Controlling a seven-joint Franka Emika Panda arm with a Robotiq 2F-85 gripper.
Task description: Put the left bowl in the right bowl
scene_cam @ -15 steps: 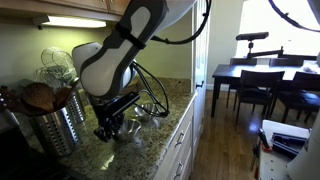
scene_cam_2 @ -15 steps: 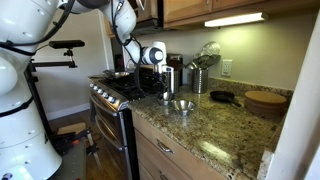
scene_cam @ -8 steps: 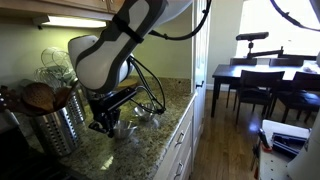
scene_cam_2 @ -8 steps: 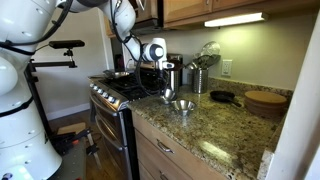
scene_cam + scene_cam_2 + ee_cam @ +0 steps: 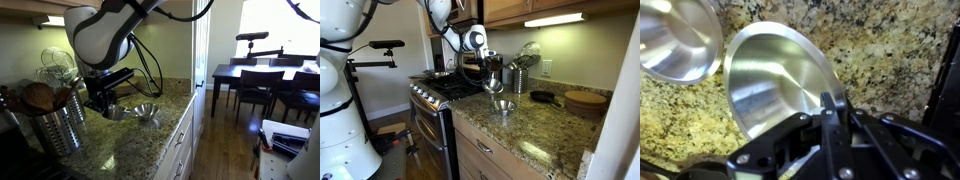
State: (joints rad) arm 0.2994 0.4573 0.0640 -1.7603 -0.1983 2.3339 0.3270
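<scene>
While the end effector (image 5: 830,110) pinches its rim, the shiny left bowl (image 5: 770,80) hangs tilted beside the right bowl (image 5: 675,40).

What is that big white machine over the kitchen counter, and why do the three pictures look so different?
It is a robot arm. Its gripper, a two-fingered claw, pinches the rim of a small steel bowl, tilted and apparently lifted off the granite counter. A twin bowl sits on the counter nearby. Two pictures come from cameras standing in the room; the close-up comes from a camera on the arm's wrist, looking down past the claw. Also on the counter: a ribbed steel canister of utensils and a black pan.
</scene>
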